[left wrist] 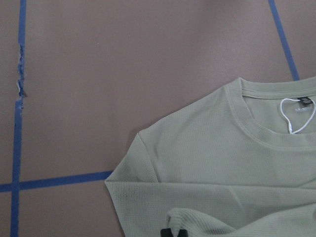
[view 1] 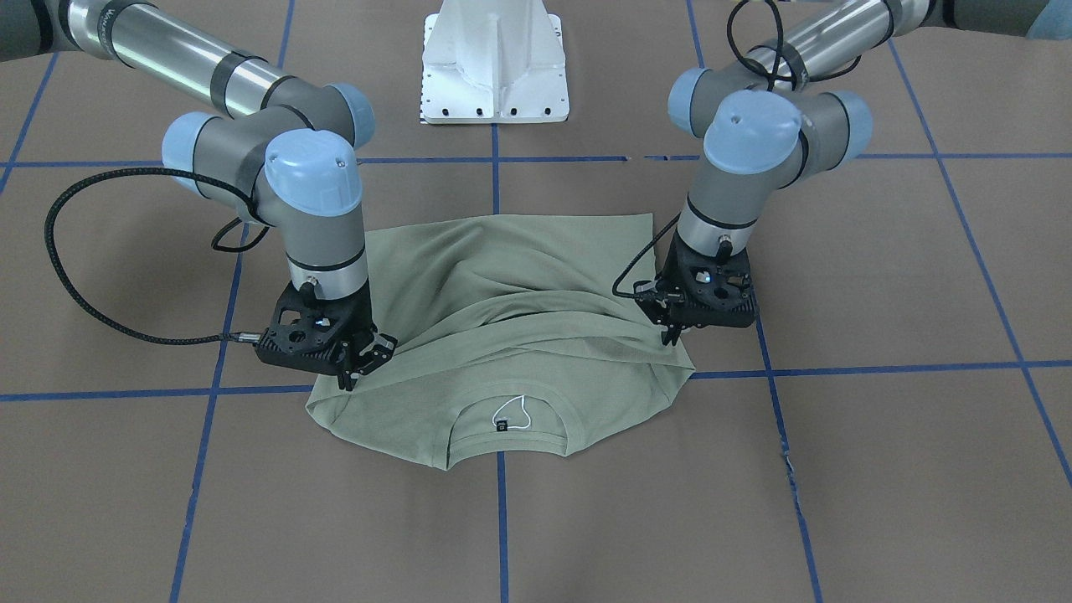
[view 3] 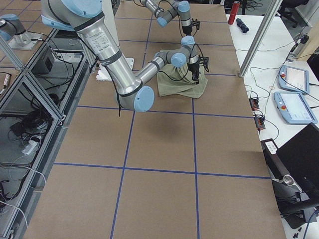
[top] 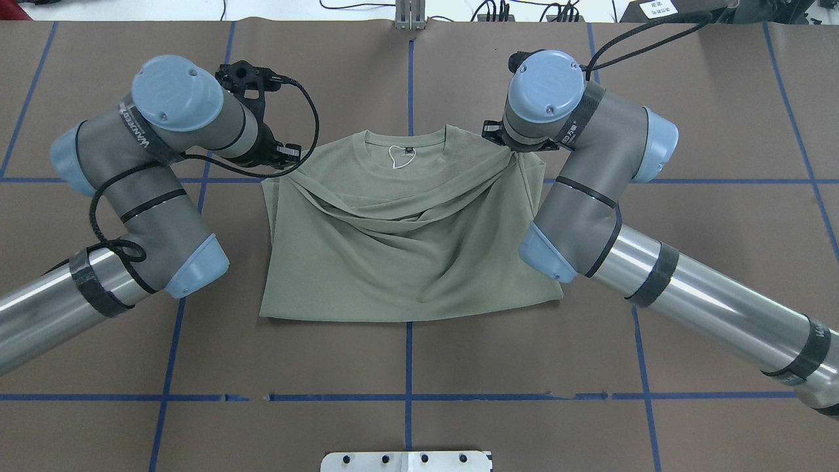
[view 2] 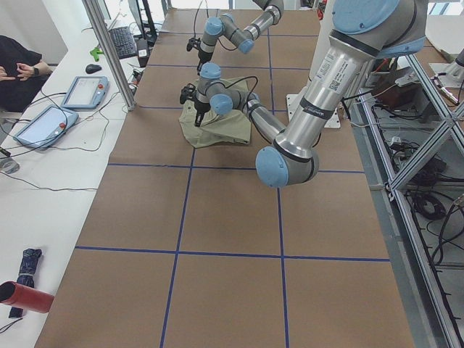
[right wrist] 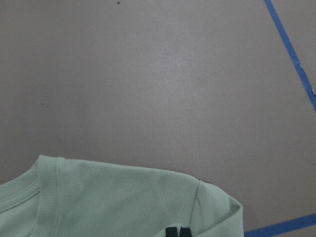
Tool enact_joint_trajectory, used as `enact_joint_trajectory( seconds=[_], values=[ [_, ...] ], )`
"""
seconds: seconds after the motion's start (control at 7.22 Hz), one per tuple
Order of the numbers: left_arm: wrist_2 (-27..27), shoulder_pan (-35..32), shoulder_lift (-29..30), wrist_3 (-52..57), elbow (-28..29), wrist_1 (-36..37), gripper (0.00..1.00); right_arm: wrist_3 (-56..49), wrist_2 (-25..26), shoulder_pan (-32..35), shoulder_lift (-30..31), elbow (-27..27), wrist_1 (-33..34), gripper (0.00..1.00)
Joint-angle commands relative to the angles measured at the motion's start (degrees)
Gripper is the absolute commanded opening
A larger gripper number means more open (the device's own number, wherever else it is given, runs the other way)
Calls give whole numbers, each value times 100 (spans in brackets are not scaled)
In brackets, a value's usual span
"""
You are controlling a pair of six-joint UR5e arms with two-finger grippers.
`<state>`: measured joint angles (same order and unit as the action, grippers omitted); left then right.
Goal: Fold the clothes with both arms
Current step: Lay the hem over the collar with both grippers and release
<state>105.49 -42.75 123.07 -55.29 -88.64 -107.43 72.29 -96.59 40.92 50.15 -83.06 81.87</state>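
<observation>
Tools are both pinching a pale sage-green long-sleeved knit shirt (view 1: 519, 251), which is lying on the brown, blue-taped table (view 1: 879, 477). Left black open-frame tool (view 1: 670, 335) is gripping the bottom hem to the robot's left of the round ribbed neckline (view 1: 512, 449), right tool (view 1: 350, 377) to its right (a taut fold (view 1: 536, 322) is stretching between them).

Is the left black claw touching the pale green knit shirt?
Touching. In the left wrist view, the black left gripper sits pinched on a bunched fold of the pale sage-green knit shirt.
</observation>
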Motion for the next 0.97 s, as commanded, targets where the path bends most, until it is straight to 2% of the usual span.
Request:
enact_joint_trajectory(
  seconds=[0.0,0.83],
  values=[
    [-142,-14,156,175,646,-348,0,-92,-9,117,-50,421,-391,0],
    [-134,-102,147,334,717,-348,0,-329,-71,249,3,501,-382,0]
  ],
)
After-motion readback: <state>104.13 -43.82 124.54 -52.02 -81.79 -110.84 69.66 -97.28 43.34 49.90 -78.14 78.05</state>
